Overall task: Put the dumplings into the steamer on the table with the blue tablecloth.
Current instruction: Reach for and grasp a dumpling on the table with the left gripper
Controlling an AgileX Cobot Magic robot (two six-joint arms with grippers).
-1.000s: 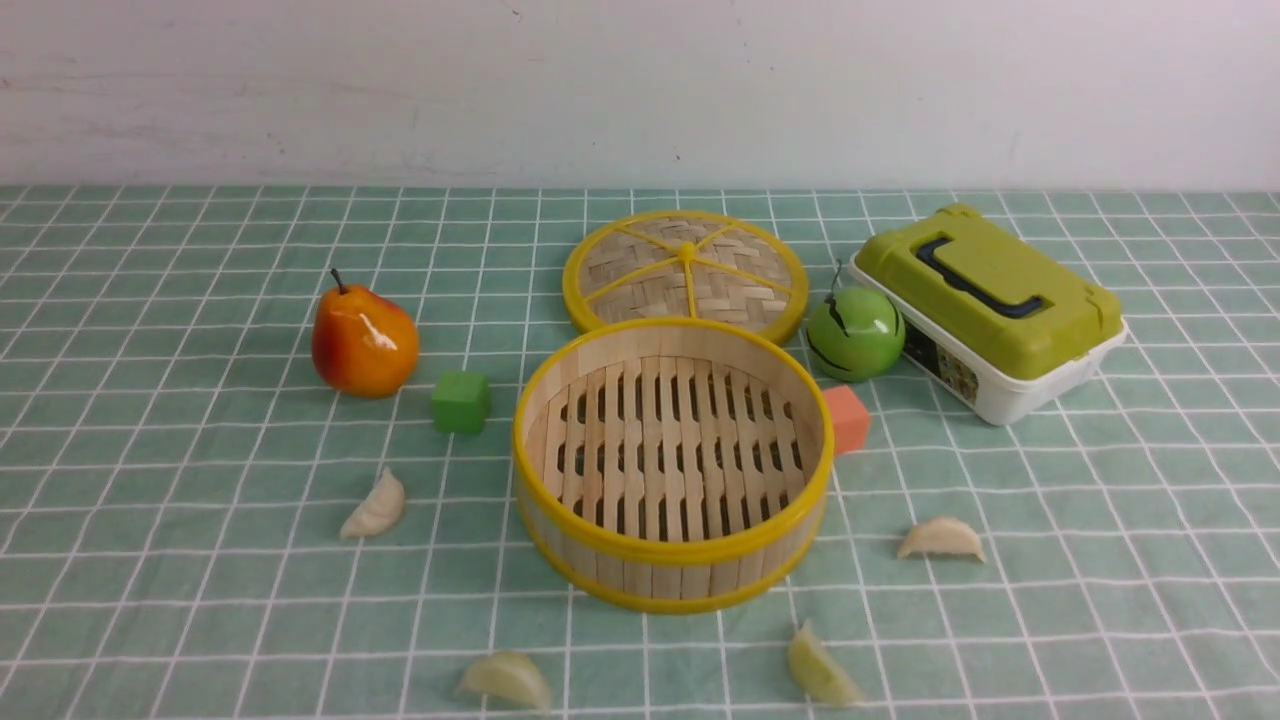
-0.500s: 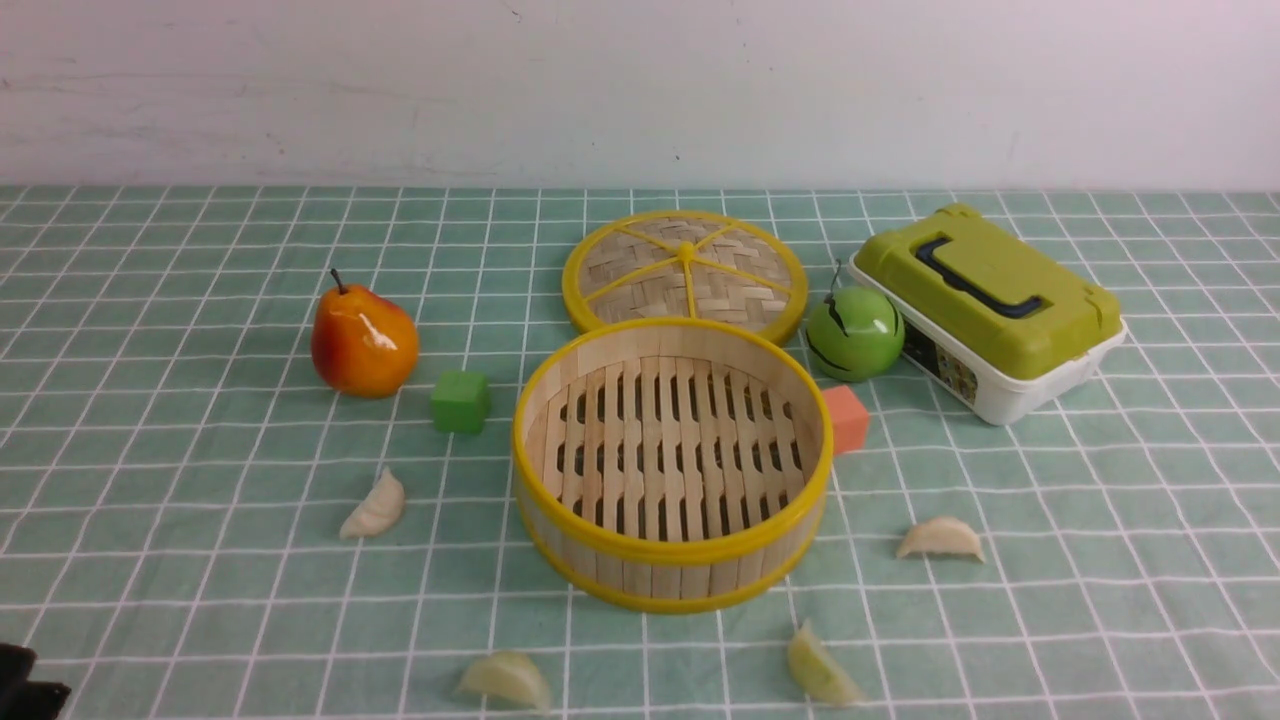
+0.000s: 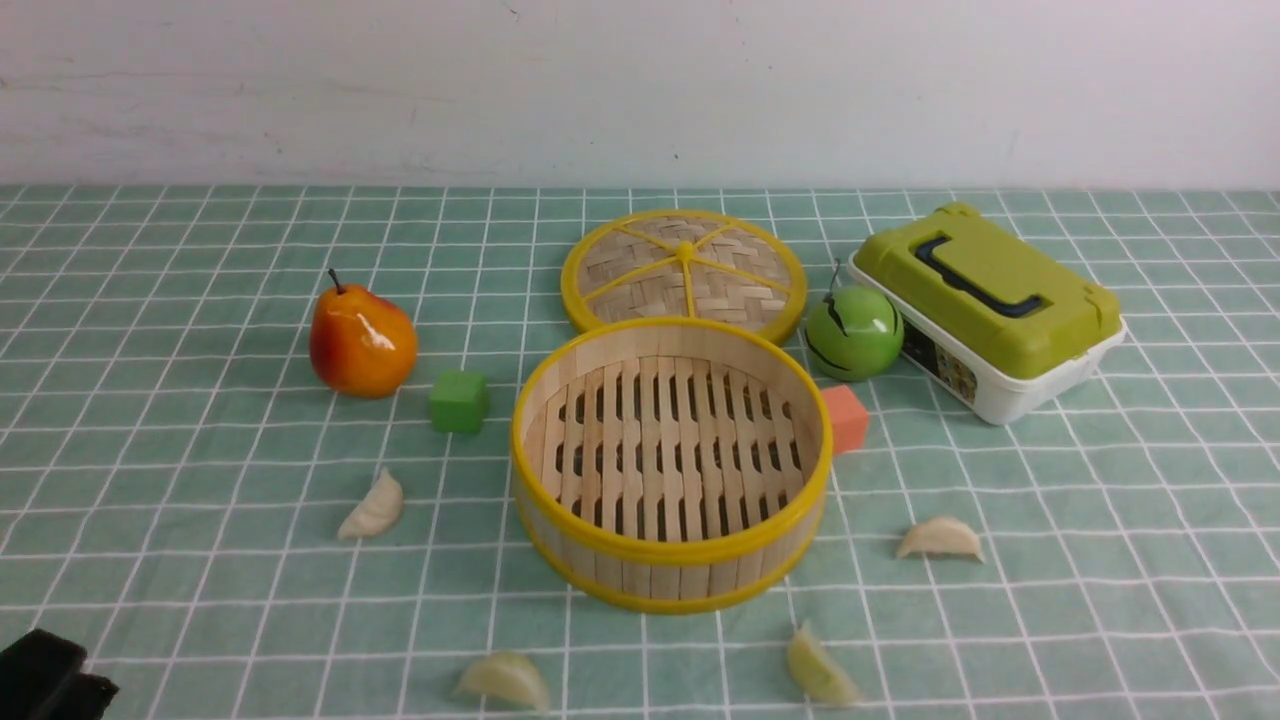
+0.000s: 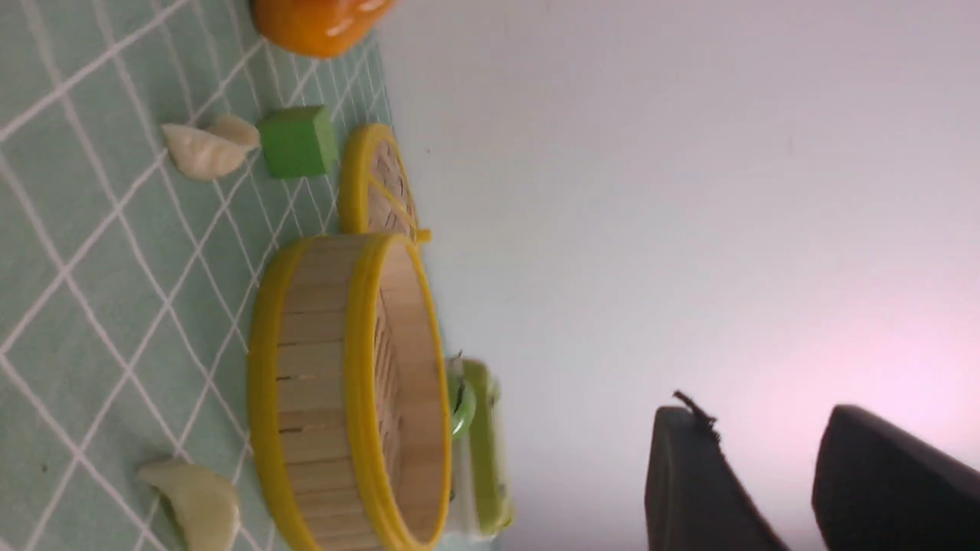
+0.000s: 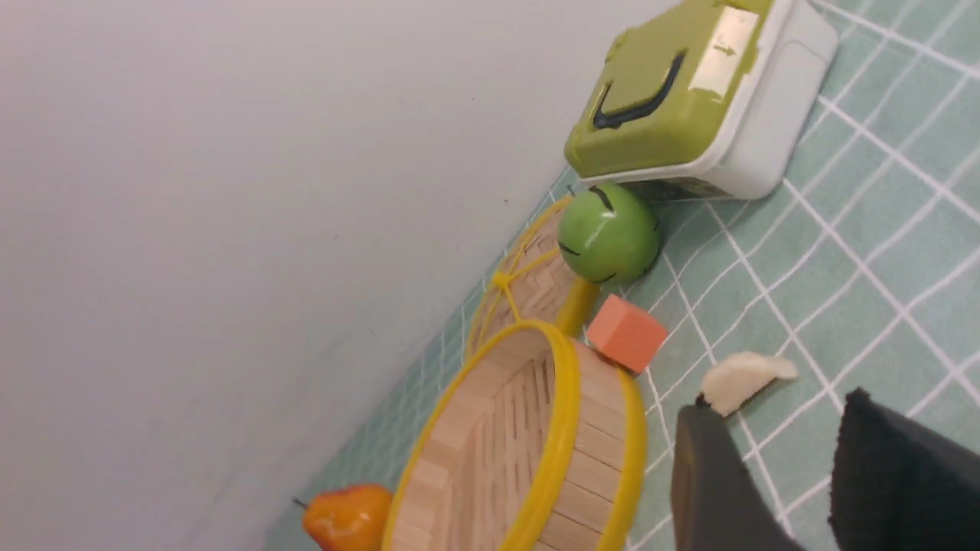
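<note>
The steamer (image 3: 670,552) stands empty in the middle of the table (image 3: 200,450), and all four dumplings lie outside it. Taking the steamer as our dial in the front view, we see the left dumpling (image 3: 375,507) at 9 o'clock, the right dumpling (image 3: 940,540) at 4, the near-left dumpling (image 3: 508,680) at 7 and the near-right dumpling (image 3: 820,668) at 5. None touches the steamer.

The lid (image 3: 685,270) lies flat at 12, just behind the steamer's rim. The orange cube (image 3: 848,418) sits at 3, just beside the steamer's side. The apple (image 3: 855,332) is at 2, with the box (image 3: 990,310) close behind it. The green cube (image 3: 460,402) is at 9 and the pear (image 3: 362,340) at 10.

In its wrist view, the left end effector (image 4: 758,428) has its fingers (image 4: 704,490) apart, with only the wall (image 4: 689,191) between them, and it holds nothing. In the front view we see just a dark corner of it at the frame's 7 o'clock edge. The right end effector (image 5: 773,405) is outside the front view. Its wrist view shows its fingers apart and empty, one fingertip (image 5: 700,428) near the right dumpling.
</note>
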